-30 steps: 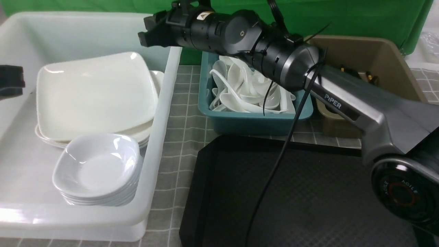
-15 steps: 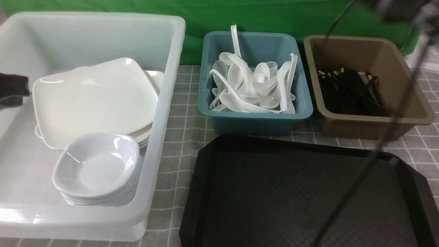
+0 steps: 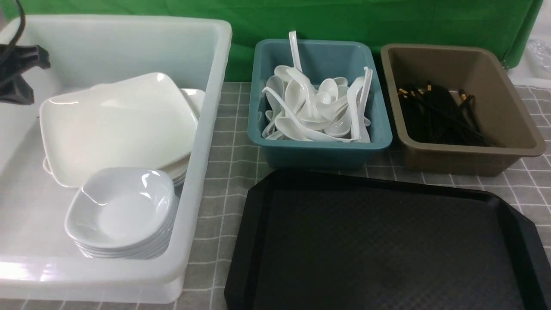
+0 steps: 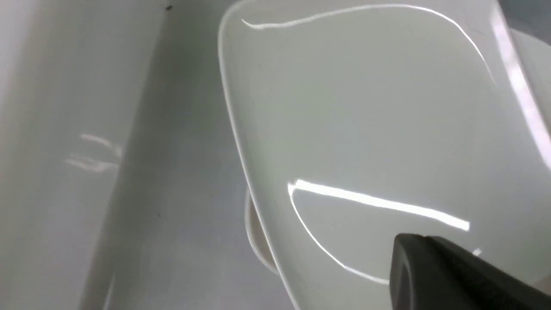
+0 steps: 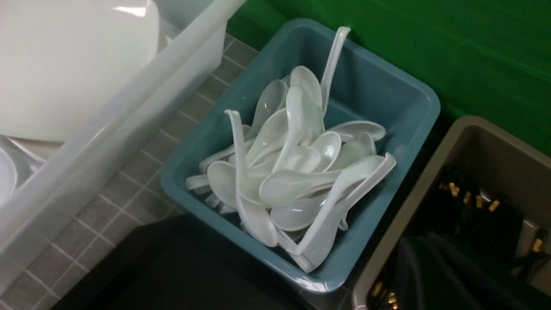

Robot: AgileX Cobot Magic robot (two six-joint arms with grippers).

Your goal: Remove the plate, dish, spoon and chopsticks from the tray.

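change: left gripper (image 3: 21, 73) lowered over plate (image 3: 116, 129), jaws closed on nothing; right arm gone from front view, right gripper (image 5: 430, 280) jaws closed, empty | left, tub (image 3: 202, 129): plate tops stack, dishes (image 3: 122, 211) nearer | far middle, teal bin (image 3: 318, 150): spoons (image 3: 314, 107) | far right, brown bin (image 3: 465, 159): chopsticks (image 3: 443, 116) | near right, tray (image 3: 387, 241): bare, task looks done

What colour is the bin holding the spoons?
The bin is teal; the front view shows it best.
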